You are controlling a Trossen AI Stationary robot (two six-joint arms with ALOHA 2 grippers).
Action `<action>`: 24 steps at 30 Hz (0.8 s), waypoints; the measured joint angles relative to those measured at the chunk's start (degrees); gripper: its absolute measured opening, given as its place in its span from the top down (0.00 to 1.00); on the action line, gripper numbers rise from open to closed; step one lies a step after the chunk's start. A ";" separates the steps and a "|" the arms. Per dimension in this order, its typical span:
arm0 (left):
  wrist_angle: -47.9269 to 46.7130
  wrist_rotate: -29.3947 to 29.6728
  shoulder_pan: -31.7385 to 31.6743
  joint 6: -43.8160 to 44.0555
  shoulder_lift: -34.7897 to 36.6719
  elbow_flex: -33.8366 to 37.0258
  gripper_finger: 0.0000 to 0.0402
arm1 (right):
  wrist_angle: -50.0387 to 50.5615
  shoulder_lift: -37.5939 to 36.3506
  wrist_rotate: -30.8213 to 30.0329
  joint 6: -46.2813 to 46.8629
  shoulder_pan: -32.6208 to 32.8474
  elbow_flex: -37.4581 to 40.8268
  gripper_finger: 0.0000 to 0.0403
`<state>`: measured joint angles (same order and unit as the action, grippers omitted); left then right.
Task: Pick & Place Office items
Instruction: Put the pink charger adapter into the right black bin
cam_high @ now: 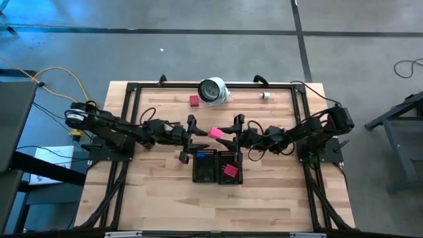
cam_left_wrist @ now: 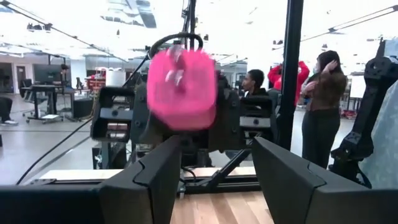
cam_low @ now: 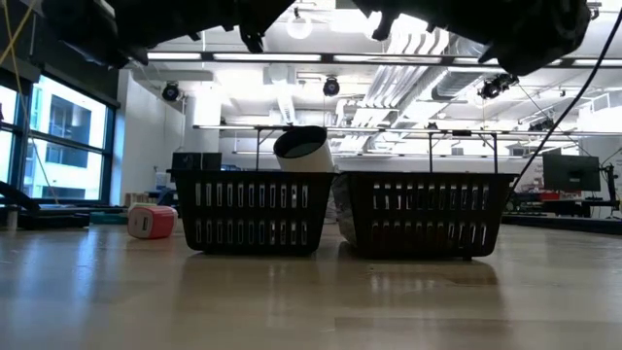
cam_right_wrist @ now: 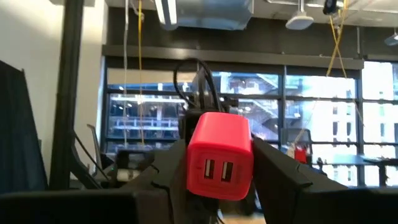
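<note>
Your right gripper (cam_high: 221, 134) has its jaws clamped on a pink charger block (cam_high: 215, 133) at frame centre, above two black mesh trays (cam_high: 204, 173) — one holds a blue piece (cam_high: 203, 156), the other a pink piece (cam_high: 229, 170). Left gripper (cam_high: 195, 137) jaws apart.

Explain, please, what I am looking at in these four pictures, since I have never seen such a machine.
It is a robot with two dark arms at a wooden table. One picture looks straight down, one looks level across the tabletop, two come from wrist cameras. The right hand grips a pink USB charger in the air above two black mesh trays; the left hand faces it, open. A blue piece and a pink piece lie in the trays. On the table sit a red piece, a small white piece and a round white-and-grey object.
</note>
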<state>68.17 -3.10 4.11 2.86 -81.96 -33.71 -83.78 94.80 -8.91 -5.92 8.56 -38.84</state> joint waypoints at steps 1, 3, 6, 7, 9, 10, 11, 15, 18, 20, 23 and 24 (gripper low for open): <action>0.84 -0.01 -0.24 0.40 -0.55 0.00 0.53 | 0.23 0.03 0.64 0.01 0.00 -0.35 0.67; 2.53 -0.17 -0.78 1.54 -1.76 0.00 0.53 | 1.17 0.09 1.34 0.01 0.00 -1.20 0.67; 7.09 -0.67 -1.35 1.89 -3.33 -0.02 0.53 | 2.57 0.09 1.67 0.09 0.00 -1.88 0.67; 7.93 -0.98 -1.44 1.94 -3.74 -0.02 0.53 | 2.86 0.09 1.73 0.09 0.02 -1.90 0.67; 8.78 -1.17 -1.68 2.20 -4.26 -0.02 0.53 | 3.32 0.09 1.74 0.09 0.02 -1.90 0.67; 8.82 -1.19 -1.74 2.21 -4.26 -0.02 0.53 | 3.38 0.09 1.74 0.09 0.03 -1.90 0.67; 9.00 -1.20 -1.76 2.16 -4.24 -0.02 0.53 | 3.39 0.09 1.73 0.11 0.02 -1.90 0.67; 10.06 -1.70 -1.65 1.94 -4.23 -0.02 0.53 | 3.40 0.09 1.69 0.31 0.04 -1.90 0.67; 10.83 -2.49 -1.59 1.92 -4.19 -0.07 0.53 | 3.61 0.09 1.66 0.31 0.04 -1.90 0.67; 10.99 -2.59 -1.59 1.92 -4.23 -0.07 0.53 | 3.75 0.09 1.66 0.31 0.04 -1.90 0.67; 11.82 -2.60 -1.59 1.91 -4.21 -0.07 0.53 | 3.73 0.09 1.66 0.31 0.04 -1.90 0.67; 11.81 -2.64 -1.59 1.85 -4.21 -0.07 0.53 | 3.75 0.09 1.64 0.31 0.04 -1.90 0.67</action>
<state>79.98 -5.74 2.52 4.71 -86.17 -33.78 -80.03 94.89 -7.27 -5.61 8.60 -40.73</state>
